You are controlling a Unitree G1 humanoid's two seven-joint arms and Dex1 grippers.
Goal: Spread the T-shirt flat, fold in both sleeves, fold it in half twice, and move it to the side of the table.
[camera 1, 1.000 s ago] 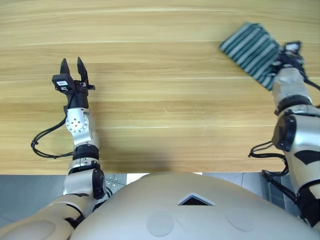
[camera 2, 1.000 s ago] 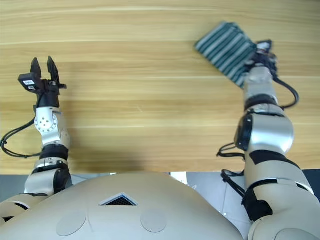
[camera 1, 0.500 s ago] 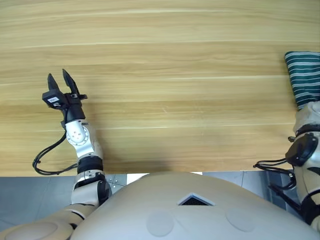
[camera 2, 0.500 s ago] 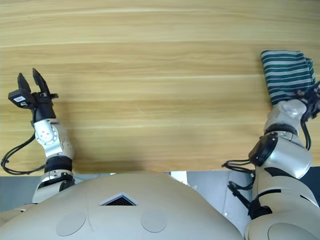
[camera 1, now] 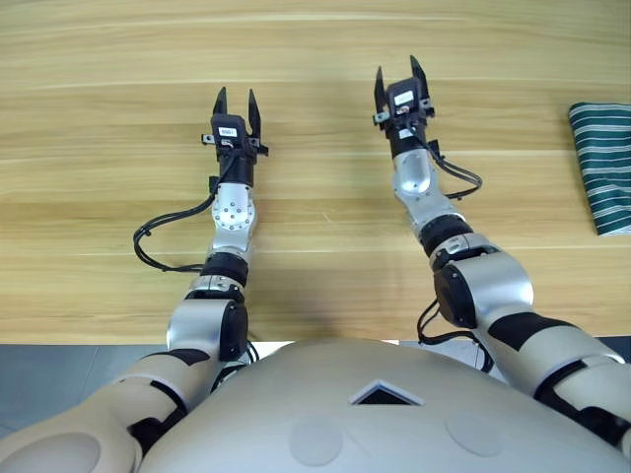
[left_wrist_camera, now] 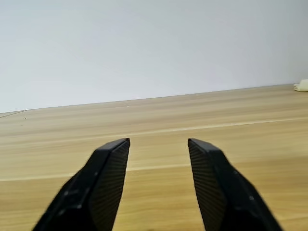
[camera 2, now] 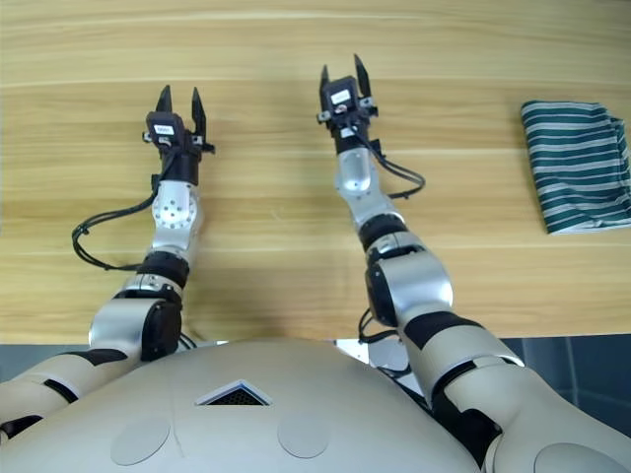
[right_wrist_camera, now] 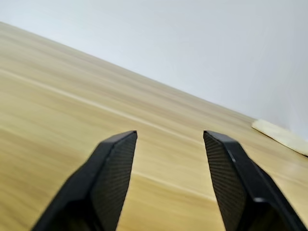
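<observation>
The T-shirt (camera 2: 577, 164), green with white stripes, lies folded into a small rectangle at the right side of the wooden table (camera 1: 315, 246), free of both arms. My left gripper (camera 1: 235, 100) is open over the table's middle left, holding nothing. My right gripper (camera 1: 397, 79) is open over the middle, well to the left of the shirt, also holding nothing. In the left wrist view the two black fingers (left_wrist_camera: 103, 187) stand apart over bare wood. The right wrist view shows its fingers (right_wrist_camera: 108, 178) apart in the same way.
The table's near edge (camera 1: 99, 344) runs just in front of my torso, with grey floor below. A white wall (left_wrist_camera: 154, 48) stands behind the table's far edge. A small pale object (right_wrist_camera: 281, 136) lies far off on the table.
My right gripper let go of the folded shirt at the right side and swung left to the middle. My left gripper moved right and forward toward the middle.
</observation>
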